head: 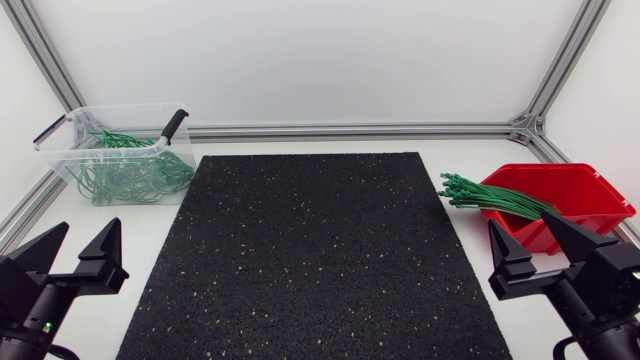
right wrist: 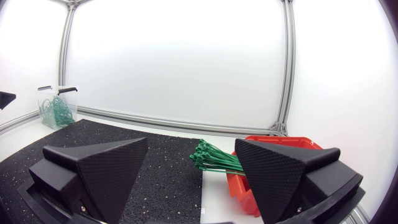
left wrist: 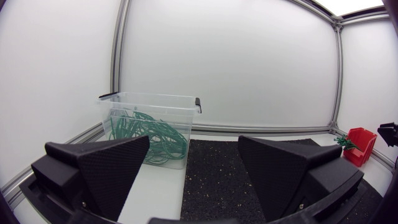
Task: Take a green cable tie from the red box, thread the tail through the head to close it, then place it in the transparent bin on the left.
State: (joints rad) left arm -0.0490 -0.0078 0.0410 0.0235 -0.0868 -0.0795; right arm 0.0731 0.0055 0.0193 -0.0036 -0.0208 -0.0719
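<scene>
A red box (head: pixel 570 195) stands at the right of the table with a bundle of green cable ties (head: pixel 485 197) sticking out of it toward the mat. The transparent bin (head: pixel 120 152) at the back left holds several closed green ties. My left gripper (head: pixel 72 258) rests open at the front left, empty. My right gripper (head: pixel 535 245) rests open at the front right, just in front of the red box. In the right wrist view the tie bundle (right wrist: pixel 214 158) and red box (right wrist: pixel 277 146) lie ahead of the open gripper (right wrist: pixel 193 168). In the left wrist view the bin (left wrist: pixel 149 127) stands ahead of the open gripper (left wrist: pixel 194 165).
A black speckled mat (head: pixel 315 255) covers the middle of the table between the two arms. Aluminium frame rails (head: pixel 350 130) run along the back and side edges.
</scene>
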